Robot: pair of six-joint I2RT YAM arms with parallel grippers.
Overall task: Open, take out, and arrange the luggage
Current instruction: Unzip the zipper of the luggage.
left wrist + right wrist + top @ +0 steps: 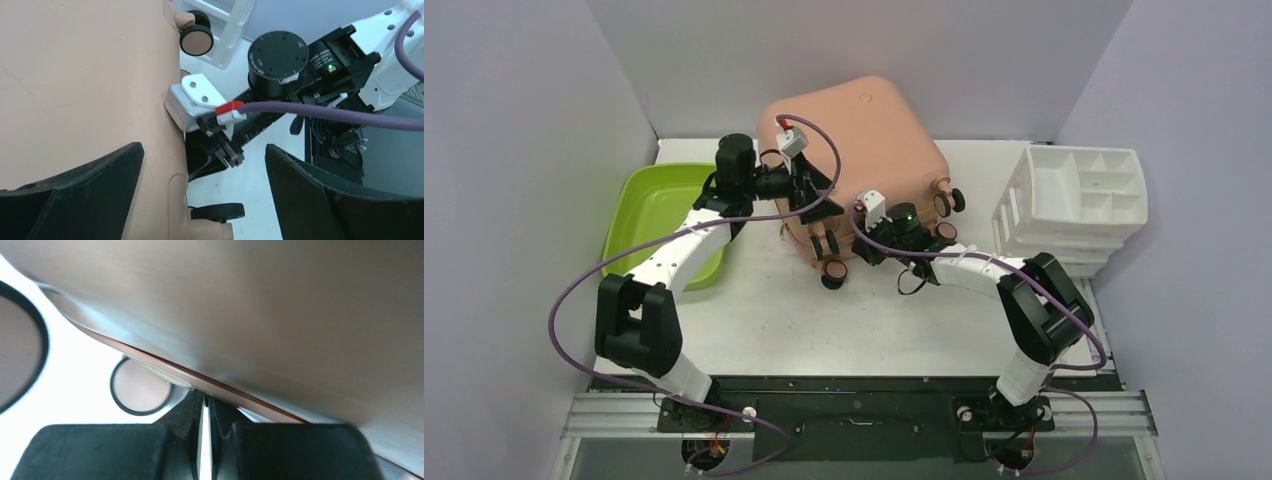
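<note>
Luggage [874, 140]: we judge it rigid, slick, bulky; take hold at the seam [240, 397].
Left pincer [205, 200]: spread wide, empty.
Right pincer [205, 407]: closed at seam.

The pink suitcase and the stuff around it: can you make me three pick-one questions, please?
1. Where is the green tub? A: left of the suitcase. B: on top of it. C: right of it.
2. What colour is the suitcase? A: blue. B: salmon pink. C: yellow.
3. How is the right claw? A: wide open. B: shut. C: holding a wheel.
1 A: from above, the tub lies to its left. 2 B: the shell looks pink from above. 3 B: its fingers are closed together.
</note>
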